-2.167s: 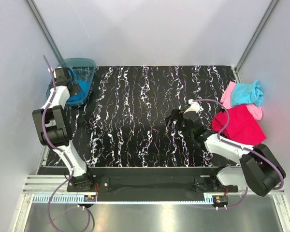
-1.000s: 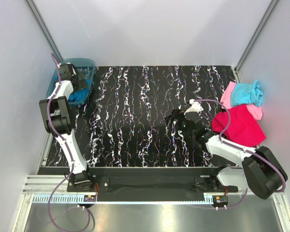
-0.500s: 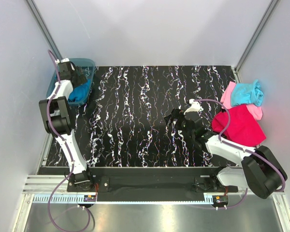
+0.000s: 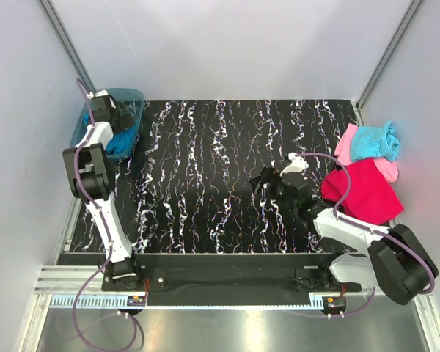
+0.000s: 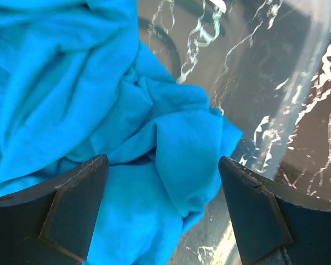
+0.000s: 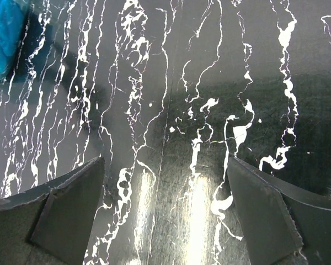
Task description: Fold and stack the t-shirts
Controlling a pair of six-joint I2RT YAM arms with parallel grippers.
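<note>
Left gripper (image 5: pixel 163 165) gapes over the blue t-shirt (image 5: pixel 71 83) in the bin (image 5: pixel 298 66), right gripper (image 6: pixel 165 165) spread wide too; I'd sink deep, pinching one thick fold.

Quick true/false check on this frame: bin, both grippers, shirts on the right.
1. The blue t-shirt lies in the teal bin. True.
2. The left gripper is shut on the blue t-shirt. False: its jaws stand open over it.
3. The right gripper holds the magenta t-shirt. False: it is open over bare table; that shirt lies at the right edge.
4. The aqua t-shirt lies on the pink t-shirt. True.
</note>
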